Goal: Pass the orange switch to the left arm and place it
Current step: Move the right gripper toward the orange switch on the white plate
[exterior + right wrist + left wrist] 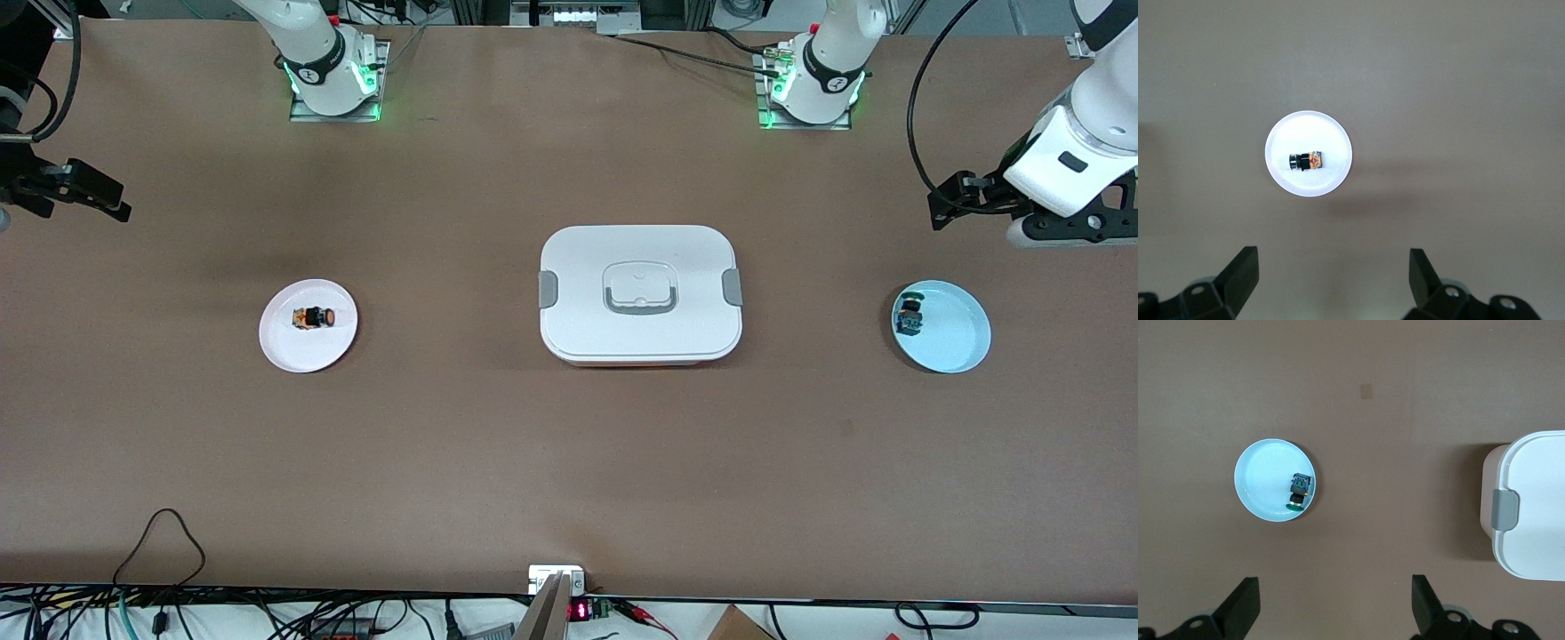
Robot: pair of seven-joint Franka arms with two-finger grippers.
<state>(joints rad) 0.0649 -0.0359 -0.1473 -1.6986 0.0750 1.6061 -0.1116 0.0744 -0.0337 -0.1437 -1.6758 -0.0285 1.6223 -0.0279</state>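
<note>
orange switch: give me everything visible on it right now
The tiny stubby orange-and-black plastic-looking push-button switch lies on its side on the small round pale pink plate, roughly at the plate's middle, toward the right arm's end of the table. One end is a dark cylindrical body with an orange face; the other end is blockier, with orange and pale markings. Only the plate touches it. The right pincer hangs open above it, fingers spread wide, not in contact.
</note>
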